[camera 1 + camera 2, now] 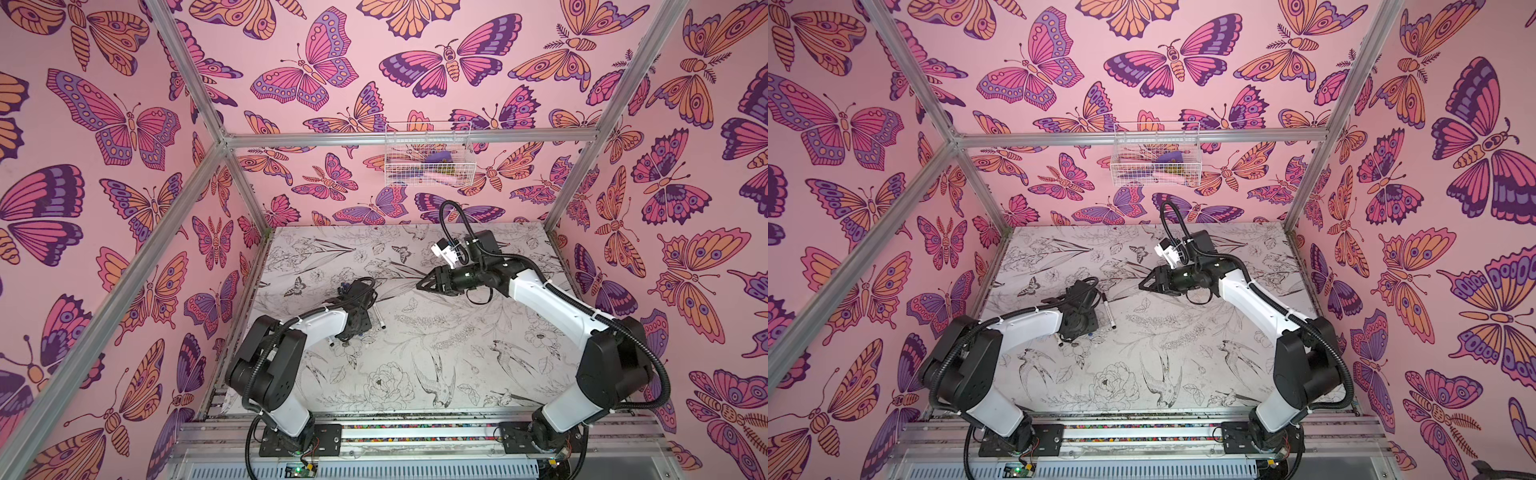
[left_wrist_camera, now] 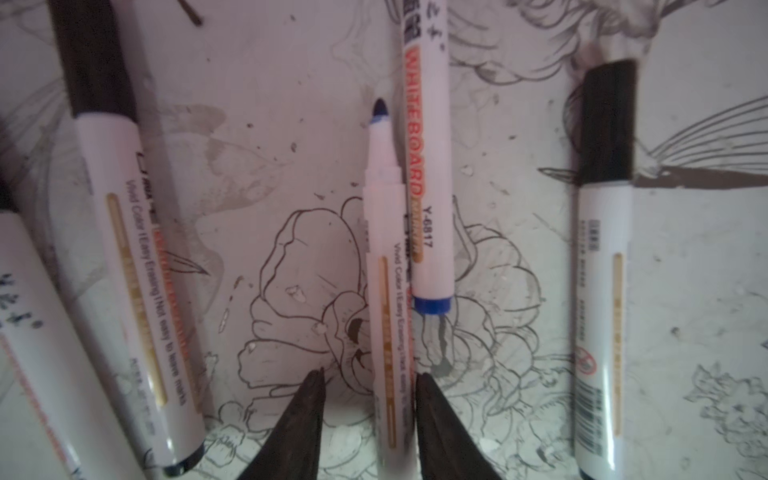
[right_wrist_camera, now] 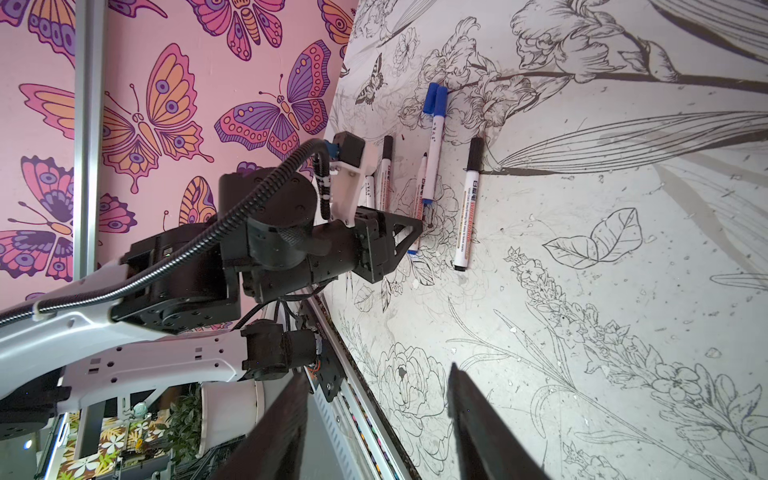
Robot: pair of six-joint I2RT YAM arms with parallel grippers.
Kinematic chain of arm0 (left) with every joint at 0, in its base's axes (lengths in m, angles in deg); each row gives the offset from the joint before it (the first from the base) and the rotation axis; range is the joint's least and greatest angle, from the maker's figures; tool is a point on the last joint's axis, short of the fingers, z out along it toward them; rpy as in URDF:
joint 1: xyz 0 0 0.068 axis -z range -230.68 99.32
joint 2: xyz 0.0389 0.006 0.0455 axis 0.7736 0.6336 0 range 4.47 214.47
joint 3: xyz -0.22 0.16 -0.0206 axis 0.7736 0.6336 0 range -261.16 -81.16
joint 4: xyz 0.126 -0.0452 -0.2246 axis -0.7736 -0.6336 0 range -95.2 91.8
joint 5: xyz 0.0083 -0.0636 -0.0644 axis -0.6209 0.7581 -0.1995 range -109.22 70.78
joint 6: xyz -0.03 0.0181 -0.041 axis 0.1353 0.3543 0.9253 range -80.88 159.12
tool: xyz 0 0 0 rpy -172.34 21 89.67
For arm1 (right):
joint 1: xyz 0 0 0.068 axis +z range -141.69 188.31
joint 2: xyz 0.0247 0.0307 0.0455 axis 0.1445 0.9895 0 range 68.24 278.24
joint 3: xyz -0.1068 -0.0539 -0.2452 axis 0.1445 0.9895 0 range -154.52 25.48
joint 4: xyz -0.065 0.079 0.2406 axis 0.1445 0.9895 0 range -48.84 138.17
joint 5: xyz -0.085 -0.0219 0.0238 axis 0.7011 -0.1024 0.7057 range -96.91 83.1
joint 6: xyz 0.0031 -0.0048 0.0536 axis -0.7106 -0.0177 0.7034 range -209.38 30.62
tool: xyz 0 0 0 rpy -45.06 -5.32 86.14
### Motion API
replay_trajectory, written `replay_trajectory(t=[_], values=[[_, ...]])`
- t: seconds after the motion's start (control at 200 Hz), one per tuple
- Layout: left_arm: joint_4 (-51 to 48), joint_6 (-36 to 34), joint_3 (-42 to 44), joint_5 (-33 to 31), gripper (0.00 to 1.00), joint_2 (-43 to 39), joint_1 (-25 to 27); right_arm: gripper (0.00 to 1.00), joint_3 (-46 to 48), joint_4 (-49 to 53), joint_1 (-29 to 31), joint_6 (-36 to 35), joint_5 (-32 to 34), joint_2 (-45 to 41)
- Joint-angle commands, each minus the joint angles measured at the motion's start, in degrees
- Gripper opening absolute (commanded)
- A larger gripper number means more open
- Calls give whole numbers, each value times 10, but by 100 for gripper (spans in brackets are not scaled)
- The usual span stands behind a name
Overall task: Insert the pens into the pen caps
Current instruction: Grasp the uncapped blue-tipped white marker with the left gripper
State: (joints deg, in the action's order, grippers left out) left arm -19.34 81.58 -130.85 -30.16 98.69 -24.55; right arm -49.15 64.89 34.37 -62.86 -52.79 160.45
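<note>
The left end effector (image 2: 371,372) is down at the bench (image 1: 457,353) with its jaws partly open astride the uncapped pen (image 2: 386,291). One finger is at or against the barrel's side, the other stands a little clear, and nothing is gripped. The pen's blue tip (image 2: 379,110) points away from the fingers. Pressed against that barrel lies a blue-capped pen (image 3: 434,153), pointing the same way, so its blue end plug (image 2: 432,305) sits just past one fingertip and crowds that side. A second blue cap (image 3: 430,97) lies against that pen's cap; I cannot tell whether it is loose. Two black-capped pens flank the pair, one (image 2: 124,249) on one side and one (image 2: 602,291) on the other, both apart from the fingers. A fifth barrel (image 2: 29,332) shows at the frame's edge. The right end effector (image 3: 378,370) hangs wide open and empty above the middle of the bench, well apart from the pens. A wire basket (image 1: 428,153) hangs on the back wall.
</note>
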Motion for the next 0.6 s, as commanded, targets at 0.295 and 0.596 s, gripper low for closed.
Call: replay_trajectory(t=[0.295,0.596], values=[[-21,-2,31,-10,17,14,-12,53,-17,3,0,-13,2,-6],[-52,-19,-4,-25,0,-54,-15,53,-59,7,36,-9,26,30]])
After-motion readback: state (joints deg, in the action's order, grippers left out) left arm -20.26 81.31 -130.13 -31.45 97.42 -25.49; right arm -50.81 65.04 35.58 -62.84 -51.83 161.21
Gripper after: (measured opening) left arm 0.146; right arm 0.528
